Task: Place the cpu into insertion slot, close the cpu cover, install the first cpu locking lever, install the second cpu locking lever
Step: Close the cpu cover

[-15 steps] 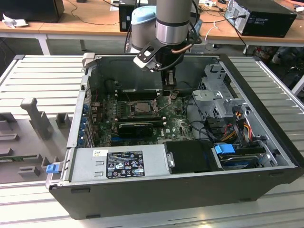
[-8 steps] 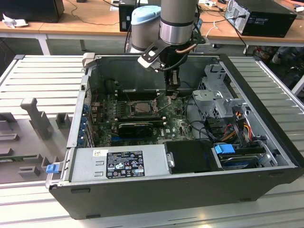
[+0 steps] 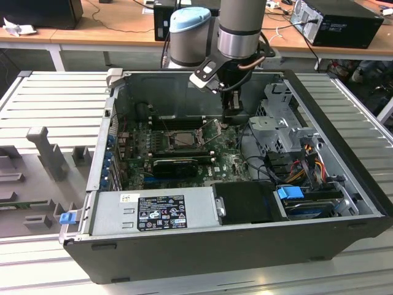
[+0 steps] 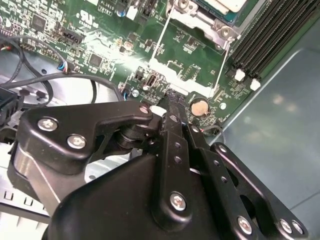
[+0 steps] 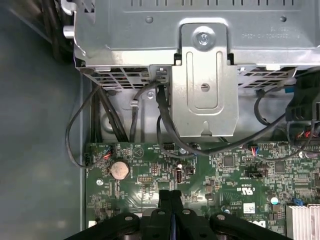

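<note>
Cpu (image 4: 222, 4): apparently seated in the insertion slot (image 3: 167, 140). Locking levers (image 4: 163, 42): thin rods, both seemingly unlatched. My gripper (image 4: 170, 100): fingers closed together, empty, beside the coin cell (image 4: 199, 106) (near the lever ends). I judge a lever wants pressing down squarely, then tucking sideways.

The silver-grey cylindrical robot arm (image 3: 238, 24), with a pale blue round joint cap (image 3: 190, 19) beside it, reaches down with its wrist near vertical. The black metal two-finger gripper (image 3: 230, 114) points straight down. In both wrist views the gripper (image 4: 170, 102) (image 5: 170, 196) has its slim black fingers (image 4: 175, 131) pressed flat together, with the side linkage bars (image 4: 225, 165) folded in alongside.
</note>
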{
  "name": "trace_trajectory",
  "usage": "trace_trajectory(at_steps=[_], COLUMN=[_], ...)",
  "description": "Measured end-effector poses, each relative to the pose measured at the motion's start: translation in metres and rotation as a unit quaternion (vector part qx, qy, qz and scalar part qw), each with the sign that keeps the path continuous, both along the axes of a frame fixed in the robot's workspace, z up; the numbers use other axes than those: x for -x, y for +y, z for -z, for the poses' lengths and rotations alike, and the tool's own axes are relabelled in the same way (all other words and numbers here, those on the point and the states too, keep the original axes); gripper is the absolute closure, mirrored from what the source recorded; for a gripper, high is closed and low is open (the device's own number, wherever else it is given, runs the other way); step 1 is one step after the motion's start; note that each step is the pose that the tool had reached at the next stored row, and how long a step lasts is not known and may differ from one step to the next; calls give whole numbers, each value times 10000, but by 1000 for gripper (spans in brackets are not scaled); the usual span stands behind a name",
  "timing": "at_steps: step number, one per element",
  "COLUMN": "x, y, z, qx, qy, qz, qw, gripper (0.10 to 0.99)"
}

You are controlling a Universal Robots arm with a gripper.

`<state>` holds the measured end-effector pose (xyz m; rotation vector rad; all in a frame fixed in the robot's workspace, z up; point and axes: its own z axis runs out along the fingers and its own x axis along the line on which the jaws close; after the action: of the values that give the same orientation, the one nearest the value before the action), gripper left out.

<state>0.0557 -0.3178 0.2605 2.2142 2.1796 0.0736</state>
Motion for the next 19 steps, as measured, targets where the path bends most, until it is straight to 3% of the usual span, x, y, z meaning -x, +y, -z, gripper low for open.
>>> trace_trajectory(at_steps=[4,8,9,14,19], x=[-40,-53,-53,-40,38], y=[4,5,4,4,4], z=[45,149,156,157,158], qx=[0,-1,0,-1,-1], qy=[1,16,65,218,219], qz=[-30,-50,-66,-98,-104], qw=[10000,10000,10000,9997,9997], gripper=[980,980,980,980,980])
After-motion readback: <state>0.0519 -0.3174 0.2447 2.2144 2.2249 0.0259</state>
